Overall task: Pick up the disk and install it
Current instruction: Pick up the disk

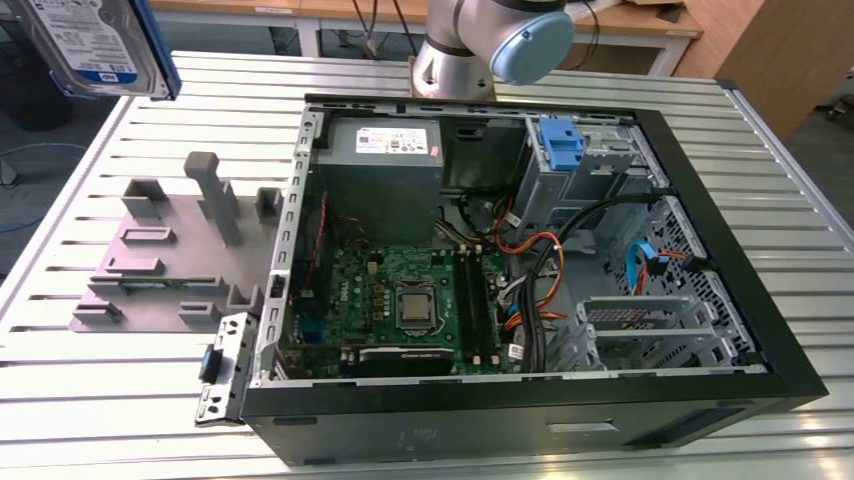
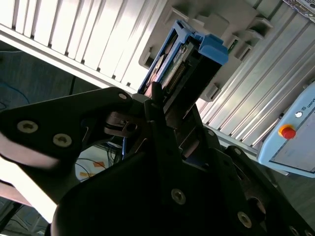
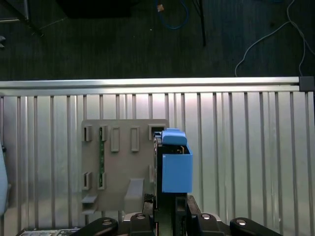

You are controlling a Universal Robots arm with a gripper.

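Item: the disk (image 1: 96,42), silver-grey drive with a white-and-blue label in a blue plastic bracket. Location: aloft at the far end of the exterior view's left, above the slatted table (image 1: 107,400), well apart from the computer case (image 1: 534,425). In both wrist views it stands on edge, bracket end away from the camera.

Item: gripper (image 2: 170,113), black, clenched on the near end of the disk; its fingers (image 2: 156,101) press against the drive's faces.

Item: arm (image 1: 487,40), grey with a light-blue joint cap, at the far side of the table behind the case.

Item: computer case, black, side open, lying on the table at the exterior view's right. Contents: grey metal box (image 1: 387,170) with a white sticker at the far end; blue latch piece (image 1: 562,145) in the far bay; green motherboard (image 1: 400,300) on the floor of the case; orange and black cables (image 1: 541,270) beside it; metal cage (image 1: 654,325) near the front.

Item: grey fixture (image 1: 160,260), with slots and upright posts, on the table just left of the case; in the first wrist view it lies below and beside the held disk.

Item: pendant (image 2: 290,142) with a red button, in the second wrist view.
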